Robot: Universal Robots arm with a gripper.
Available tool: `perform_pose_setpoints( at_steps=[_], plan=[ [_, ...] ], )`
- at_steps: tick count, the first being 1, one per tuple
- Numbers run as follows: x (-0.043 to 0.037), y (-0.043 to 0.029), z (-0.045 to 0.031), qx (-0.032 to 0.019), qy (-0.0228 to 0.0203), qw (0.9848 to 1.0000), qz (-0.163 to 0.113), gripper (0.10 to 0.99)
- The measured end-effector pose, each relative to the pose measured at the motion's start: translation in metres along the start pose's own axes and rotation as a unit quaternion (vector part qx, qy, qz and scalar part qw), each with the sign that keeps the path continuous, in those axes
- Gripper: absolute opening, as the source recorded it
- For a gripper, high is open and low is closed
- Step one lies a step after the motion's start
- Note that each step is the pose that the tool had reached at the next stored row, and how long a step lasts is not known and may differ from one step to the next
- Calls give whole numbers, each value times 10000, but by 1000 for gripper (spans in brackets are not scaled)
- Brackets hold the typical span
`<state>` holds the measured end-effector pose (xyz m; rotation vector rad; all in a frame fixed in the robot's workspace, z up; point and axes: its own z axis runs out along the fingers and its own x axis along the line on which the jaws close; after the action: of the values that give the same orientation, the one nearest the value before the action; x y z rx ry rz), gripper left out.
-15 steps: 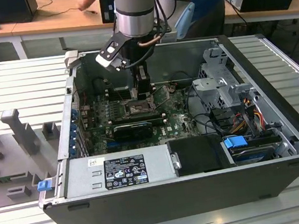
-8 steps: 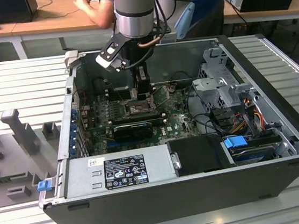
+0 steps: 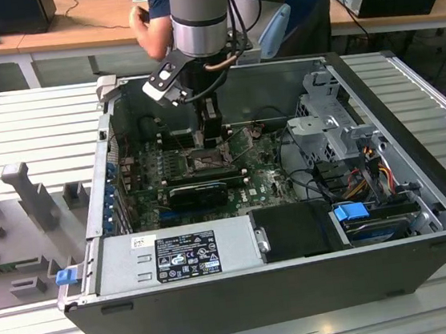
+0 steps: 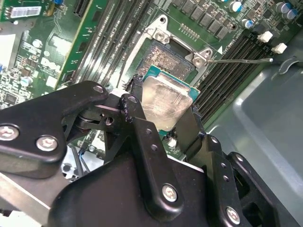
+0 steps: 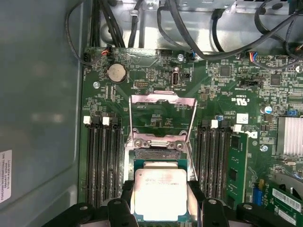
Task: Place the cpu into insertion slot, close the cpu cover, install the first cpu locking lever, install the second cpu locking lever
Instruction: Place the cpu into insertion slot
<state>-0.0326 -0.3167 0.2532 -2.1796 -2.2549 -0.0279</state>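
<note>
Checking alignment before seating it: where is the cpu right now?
In both wrist views the cpu sits clamped in the gripper, close by the open socket; the cpu cover stands flipped open beyond.

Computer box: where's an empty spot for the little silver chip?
The open socket is bare, between the memory slots, just past the held chip. The grey case panel beside the board is bare. Cables crowd the board's edge.
</note>
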Motion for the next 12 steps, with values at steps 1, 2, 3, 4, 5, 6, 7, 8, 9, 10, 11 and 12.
perform_pose_setpoints(
  at_steps=[1,2,3,4,5,6,7,8,9,10,11,12],
  plan=[
    [24,-3,10,-1,1,10000,0,525],
    [32,-5,15,0,1,10000,1,525],
    [42,-8,25,0,0,10000,0,525],
    [51,-16,42,-1,1,10000,0,525],
    [55,-21,56,0,0,10000,0,525],
    [57,-23,73,0,0,10000,0,525],
    [59,-24,92,0,0,10000,0,525],
    [58,-25,111,-1,1,10000,0,525],
    [58,-27,130,-1,0,10000,3,525],
    [58,-29,149,0,1,10000,10,525],
    [58,-34,176,0,0,10000,24,525],
    [57,-41,213,-1,-1,10000,58,525]
  ],
)
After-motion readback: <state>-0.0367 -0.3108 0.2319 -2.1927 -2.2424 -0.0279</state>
